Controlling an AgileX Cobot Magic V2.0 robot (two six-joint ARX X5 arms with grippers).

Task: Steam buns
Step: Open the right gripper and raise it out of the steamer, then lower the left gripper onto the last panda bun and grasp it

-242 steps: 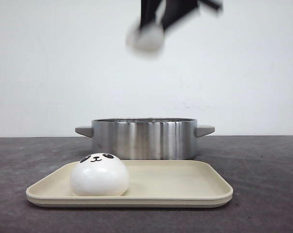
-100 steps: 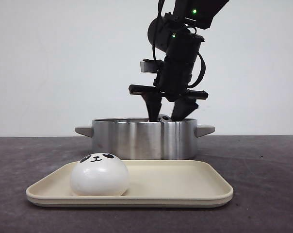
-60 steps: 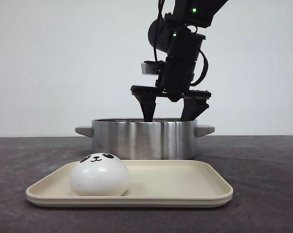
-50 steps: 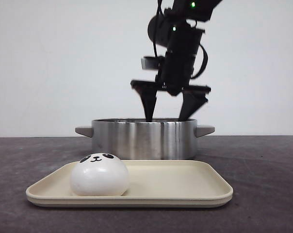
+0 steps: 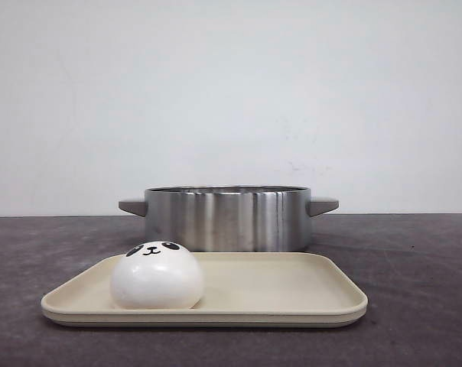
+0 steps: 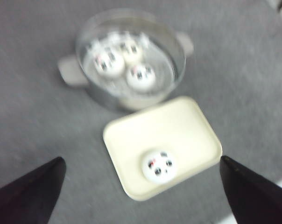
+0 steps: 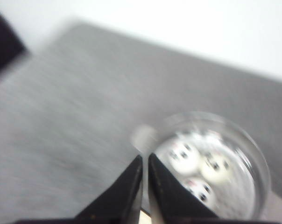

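One white panda-faced bun (image 5: 156, 275) sits at the left of the cream tray (image 5: 307, 302), in front of the steel pot (image 5: 227, 218). No gripper shows in the front view. The left wrist view looks down from high up: three buns (image 6: 108, 63) lie in the pot (image 6: 176, 44), and one bun (image 6: 158, 165) is on the tray (image 6: 178, 126). My left gripper (image 6: 142, 161) is wide open and empty, far above the tray. My right gripper (image 7: 145, 157) is shut and empty, high beside the pot (image 7: 253, 149), where three buns (image 7: 184, 156) show.
The dark grey tabletop (image 5: 414, 252) runs around the tray and pot, with a white wall behind. The pot has a handle on each side (image 5: 131, 206). A blurred dark shape (image 7: 3, 42) sits at the edge of the right wrist view.
The arm over the pot set a bun inside, opened its jaws, rose and has left the front view. The bun on the tray has not moved.
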